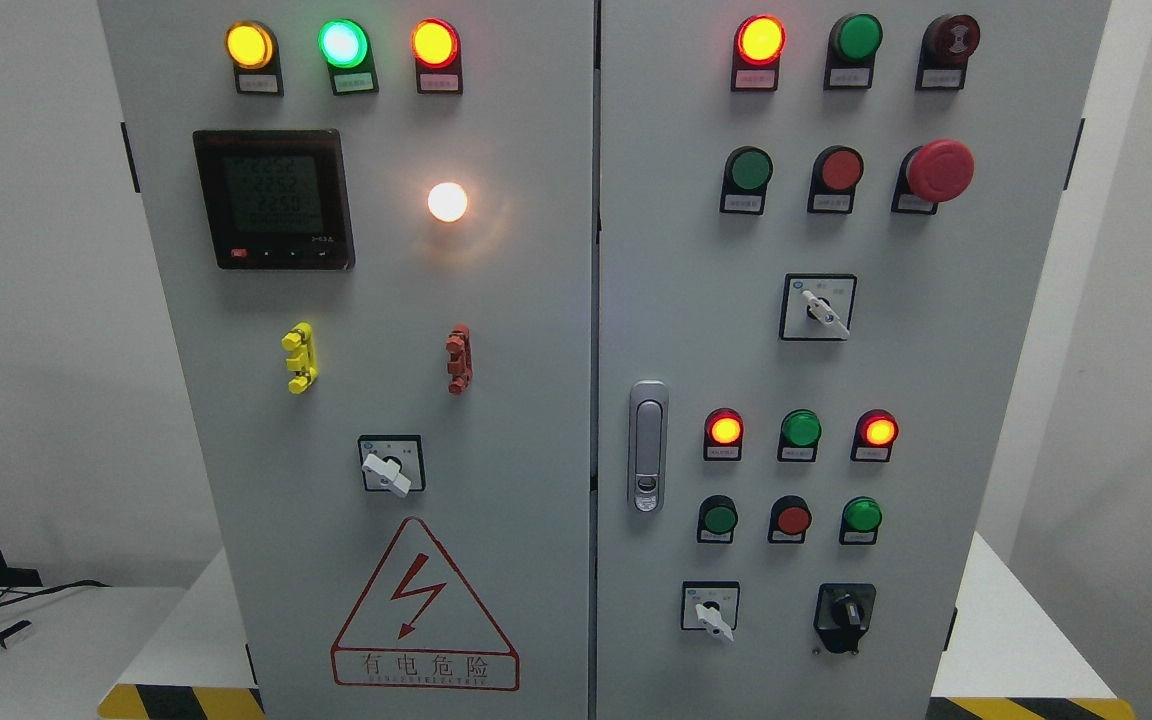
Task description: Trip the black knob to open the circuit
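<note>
On the grey cabinet (496, 300), the black knob (845, 610) sits low right; no hand shows.

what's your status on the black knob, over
Neither robot hand in view. Black knob at lower right of right cabinet door, untouched, nothing on it. Path to it looks clear.

A white worktop (56, 640) at lower left carries black cables (26, 592) (plus a small dark block (14, 632)).
</note>
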You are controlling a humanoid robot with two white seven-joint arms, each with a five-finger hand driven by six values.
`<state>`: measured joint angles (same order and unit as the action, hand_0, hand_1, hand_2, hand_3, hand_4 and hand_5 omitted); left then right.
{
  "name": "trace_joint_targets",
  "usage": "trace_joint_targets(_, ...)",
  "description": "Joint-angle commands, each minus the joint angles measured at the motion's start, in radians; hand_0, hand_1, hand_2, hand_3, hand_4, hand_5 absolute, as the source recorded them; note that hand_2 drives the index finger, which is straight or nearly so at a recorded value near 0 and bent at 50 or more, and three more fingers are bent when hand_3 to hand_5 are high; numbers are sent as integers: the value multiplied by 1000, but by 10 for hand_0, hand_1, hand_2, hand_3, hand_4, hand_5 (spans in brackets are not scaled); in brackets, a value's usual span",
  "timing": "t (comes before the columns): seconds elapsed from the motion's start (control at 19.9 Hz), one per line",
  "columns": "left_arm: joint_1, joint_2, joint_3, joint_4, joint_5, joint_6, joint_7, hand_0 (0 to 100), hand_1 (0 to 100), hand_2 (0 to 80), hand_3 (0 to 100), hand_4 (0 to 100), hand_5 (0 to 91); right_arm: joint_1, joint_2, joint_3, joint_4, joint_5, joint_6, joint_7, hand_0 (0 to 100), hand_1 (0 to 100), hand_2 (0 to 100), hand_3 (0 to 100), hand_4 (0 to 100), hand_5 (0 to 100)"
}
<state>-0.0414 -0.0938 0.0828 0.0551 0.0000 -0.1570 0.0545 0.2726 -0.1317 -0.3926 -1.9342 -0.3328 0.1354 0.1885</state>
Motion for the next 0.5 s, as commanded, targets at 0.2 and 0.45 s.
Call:
trace_joint_targets(0.2, 0, 0, 0, 0, -31, 1, 1, 120, 389, 0, 0, 0, 0, -157, -68, 90, -54, 5, 33, -53, 296, 537, 379, 1000, 1000, 961)
trace_joint_targets(0.45, 0, 0, 0, 0, -31, 1, 1, 120, 389, 0, 0, 0, 0, -176, -68, 178, -52, 9, 43, -95, 302, 534, 379, 1000, 1000, 962)
